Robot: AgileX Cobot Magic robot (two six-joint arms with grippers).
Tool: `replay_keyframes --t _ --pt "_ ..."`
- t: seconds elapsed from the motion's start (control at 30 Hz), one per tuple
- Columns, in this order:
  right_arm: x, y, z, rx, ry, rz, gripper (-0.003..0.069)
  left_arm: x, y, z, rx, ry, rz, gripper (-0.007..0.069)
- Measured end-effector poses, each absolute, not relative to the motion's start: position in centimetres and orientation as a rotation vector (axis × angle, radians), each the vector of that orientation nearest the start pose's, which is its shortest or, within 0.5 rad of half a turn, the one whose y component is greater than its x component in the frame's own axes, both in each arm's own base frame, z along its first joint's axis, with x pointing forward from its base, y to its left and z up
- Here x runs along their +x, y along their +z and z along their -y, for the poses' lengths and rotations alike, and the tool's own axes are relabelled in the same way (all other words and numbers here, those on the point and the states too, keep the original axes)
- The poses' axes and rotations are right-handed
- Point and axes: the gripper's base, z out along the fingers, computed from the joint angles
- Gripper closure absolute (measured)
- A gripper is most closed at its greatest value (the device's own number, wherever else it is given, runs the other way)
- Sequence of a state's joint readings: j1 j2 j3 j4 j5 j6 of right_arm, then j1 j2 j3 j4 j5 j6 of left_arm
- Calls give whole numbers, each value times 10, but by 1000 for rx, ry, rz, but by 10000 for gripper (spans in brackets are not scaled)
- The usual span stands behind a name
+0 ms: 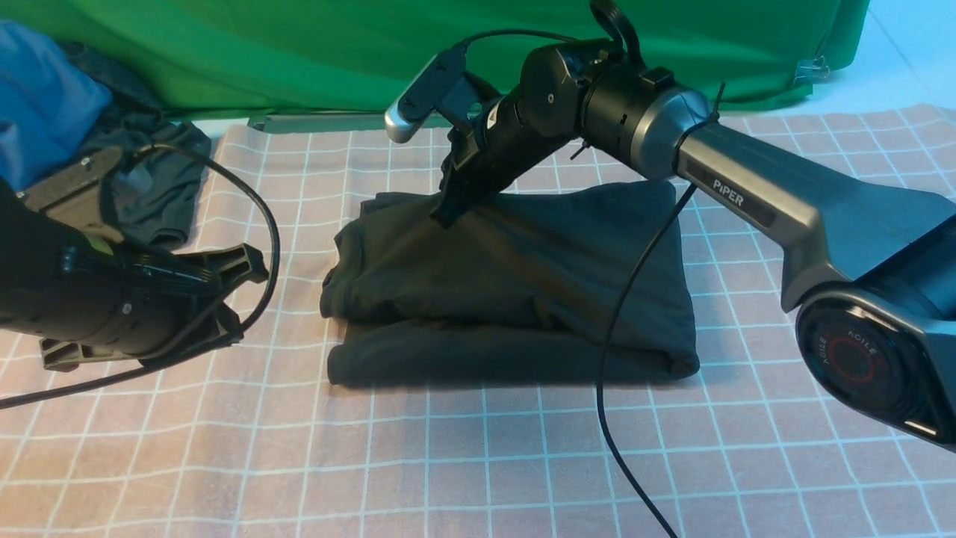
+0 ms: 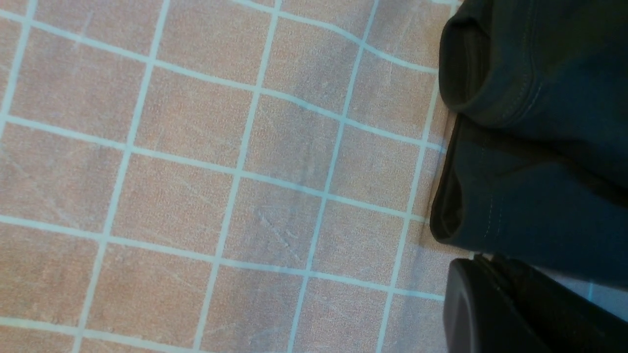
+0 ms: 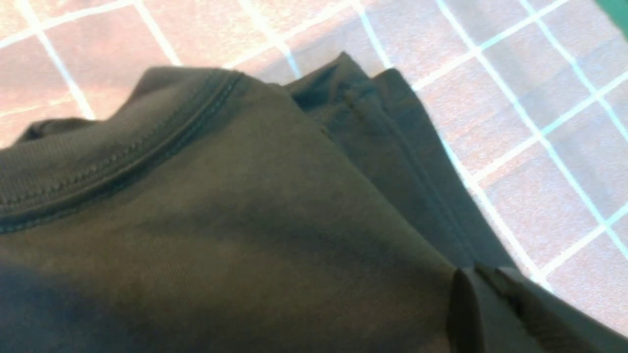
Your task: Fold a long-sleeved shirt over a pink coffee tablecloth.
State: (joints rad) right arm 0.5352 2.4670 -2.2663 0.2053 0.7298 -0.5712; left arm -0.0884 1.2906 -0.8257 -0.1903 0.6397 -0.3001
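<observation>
Shirt: the long-sleeved shirt [image 1: 515,284] lay folded mid-cloth on the pink coffee tablecloth [image 1: 478,463].
Right gripper [image 1: 447,215]: pinched closed on the shirt's far edge.
Left gripper [image 1: 250,273]: closed, empty, near the cloth's left edge.

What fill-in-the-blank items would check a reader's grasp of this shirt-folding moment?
1. The folded long-sleeved shirt lies on the pink coffee tablecloth, printed with white ____.
2. The ____ gripper presses its shut fingers onto the shirt's far edge.
3. The left gripper hovers ____ the shirt, not touching it.
4. Behind the table hangs a ____ backdrop.

Missing words: lines; right; beside; green
</observation>
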Motion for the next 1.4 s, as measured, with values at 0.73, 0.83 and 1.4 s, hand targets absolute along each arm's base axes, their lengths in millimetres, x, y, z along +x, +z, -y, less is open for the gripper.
replay_keyframes --t 0.73,0.83,1.4 --pt "423 252 -189 -956 179 -2701 623 297 294 66 -269 -492 -2620 612" --pt "410 240 -171 -919 227 -2788 622 316 288 91 -166 -491 -2651 612" --pt "380 181 -174 -864 334 -2918 622 395 175 142 -44 -359 -2897 612"
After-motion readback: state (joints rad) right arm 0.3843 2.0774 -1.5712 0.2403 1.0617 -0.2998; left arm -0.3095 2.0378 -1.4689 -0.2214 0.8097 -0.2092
